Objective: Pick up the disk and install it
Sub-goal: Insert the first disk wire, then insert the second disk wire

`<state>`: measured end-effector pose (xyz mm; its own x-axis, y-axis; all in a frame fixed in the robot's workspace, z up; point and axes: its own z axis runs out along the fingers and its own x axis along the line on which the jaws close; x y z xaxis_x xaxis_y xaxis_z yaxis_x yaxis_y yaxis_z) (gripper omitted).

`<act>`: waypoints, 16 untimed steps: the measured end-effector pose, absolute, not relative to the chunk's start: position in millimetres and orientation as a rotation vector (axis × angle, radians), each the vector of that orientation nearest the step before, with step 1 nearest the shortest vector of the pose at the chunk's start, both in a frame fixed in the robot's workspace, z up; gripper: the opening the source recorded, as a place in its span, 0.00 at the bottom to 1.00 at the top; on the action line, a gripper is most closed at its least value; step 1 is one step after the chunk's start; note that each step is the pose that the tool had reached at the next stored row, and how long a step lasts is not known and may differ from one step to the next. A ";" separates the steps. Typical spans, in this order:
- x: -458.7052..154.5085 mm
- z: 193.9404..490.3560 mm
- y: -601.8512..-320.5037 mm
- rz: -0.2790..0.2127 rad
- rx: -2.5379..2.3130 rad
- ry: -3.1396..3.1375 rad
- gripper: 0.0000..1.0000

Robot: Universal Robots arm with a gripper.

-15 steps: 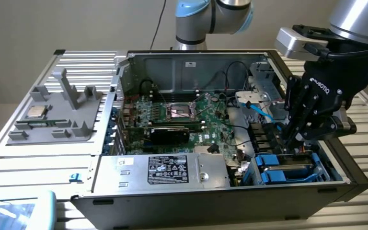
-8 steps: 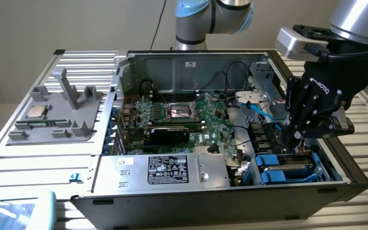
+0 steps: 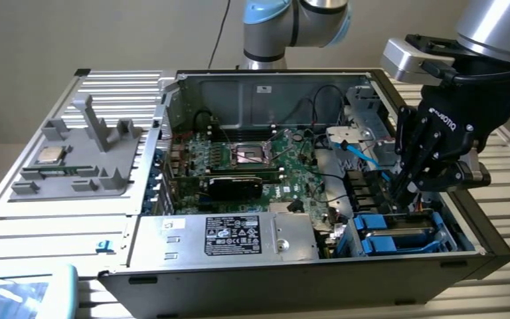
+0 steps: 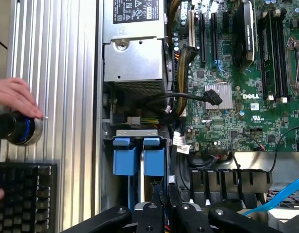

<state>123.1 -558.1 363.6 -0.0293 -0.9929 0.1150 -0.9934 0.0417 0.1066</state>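
Note:
The disk [image 3: 403, 230] sits in the drive bay at the case's front corner, on the exterior view's right. It shows as a silver-grey strip framed by its blue carrier. In the wrist view its two blue carrier tabs [image 4: 140, 155] stand side by side under a metal bracket. My gripper [image 3: 402, 203] hangs straight above the bay, fingertips just over the blue carrier. Seen from the wrist, the gripper [image 4: 166, 196] has its black fingers [image 4: 154, 211] drawn close together beside the tabs. Whether they pinch part of the carrier is hidden.
The open computer case [image 3: 149, 266] holds a green motherboard [image 3: 264, 156], a silver power supply [image 3: 237, 236] and loose black and blue cables [image 3: 357, 149]. A grey fixture [image 3: 78, 156] lies on the slatted metal table top. A person's hand [image 4: 13, 94] rests on a knob [image 4: 18, 128] by a keyboard [image 4: 23, 194].

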 end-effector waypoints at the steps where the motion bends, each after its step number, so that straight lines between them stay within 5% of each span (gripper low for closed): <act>1: 123.1 363.7 -558.1 0.005 2.072 -2.147 0.15; 16: 116.6 362.2 -560.3 0.033 2.094 -2.173 0.15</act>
